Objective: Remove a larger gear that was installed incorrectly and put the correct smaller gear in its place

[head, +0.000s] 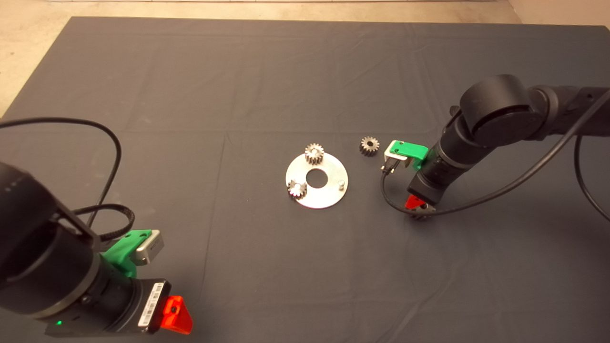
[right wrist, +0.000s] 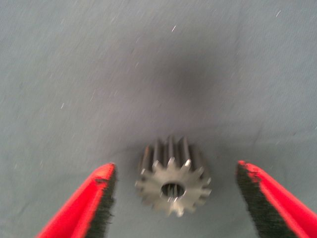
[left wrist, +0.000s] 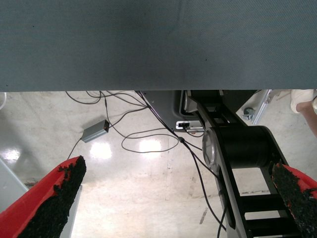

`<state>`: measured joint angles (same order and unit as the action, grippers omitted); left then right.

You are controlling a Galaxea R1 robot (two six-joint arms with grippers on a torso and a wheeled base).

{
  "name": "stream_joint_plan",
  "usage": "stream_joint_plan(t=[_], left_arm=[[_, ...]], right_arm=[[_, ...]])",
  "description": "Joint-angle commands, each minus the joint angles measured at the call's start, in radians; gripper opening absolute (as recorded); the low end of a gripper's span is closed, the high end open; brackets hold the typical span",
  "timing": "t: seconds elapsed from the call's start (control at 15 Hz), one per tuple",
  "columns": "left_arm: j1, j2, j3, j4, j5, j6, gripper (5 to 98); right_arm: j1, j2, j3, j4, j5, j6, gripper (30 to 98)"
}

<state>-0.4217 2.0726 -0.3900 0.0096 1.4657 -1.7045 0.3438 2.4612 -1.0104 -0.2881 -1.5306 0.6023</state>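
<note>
Four gears: two on the disc [head: 329, 190], the smaller gear [head: 369, 145] loose, the larger gear [right wrist: 173, 183] between the right gripper's [right wrist: 176, 201] wide-open fingers, unheld. The left gripper [left wrist: 178, 198] waits open, near left.

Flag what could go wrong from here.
1. The larger gear lies on the mat inside the open right claw; lifting off-centre could knock it.
2. The smaller gear sits close to that arm's dangling cable, which might drag it.
3. The free peg is near the plate rim; pressing there could shift the plate.
Left claw waits at lower left, open.
</note>
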Motion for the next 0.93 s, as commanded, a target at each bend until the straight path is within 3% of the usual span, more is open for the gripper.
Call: stream_joint_plan(t=[0.0, 0.33, 0.4, 0.6, 0.73, 0.87], left_arm=[[-0.011, -0.001, 0.019, 0.001, 0.004, 0.0, 97.6], [-0.011, -0.001, 0.019, 0.001, 0.004, 0.001, 97.6], [-0.011, -0.001, 0.019, 0.001, 0.002, 0.0, 97.6], [-0.011, -0.001, 0.019, 0.001, 0.004, 0.0, 97.6], [-0.011, -0.001, 0.019, 0.001, 0.002, 0.0, 97.6], [-0.011, 0.001, 0.019, 0.001, 0.002, 0.0, 97.6]], right_arm=[[0.026, 0.063, -0.081, -0.025, -0.127, 0.005, 66.0], [0.04, 0.12, -0.172, -0.025, -0.127, 0.005, 67.3], [0.043, 0.121, -0.176, -0.025, -0.127, 0.005, 71.8], [0.079, 0.12, -0.204, -0.019, -0.127, 0.005, 73.3], [0.092, 0.126, -0.273, -0.012, -0.127, 0.005, 77.5], [0.103, 0.147, -0.316, 0.04, -0.127, 0.005, 77.8]])
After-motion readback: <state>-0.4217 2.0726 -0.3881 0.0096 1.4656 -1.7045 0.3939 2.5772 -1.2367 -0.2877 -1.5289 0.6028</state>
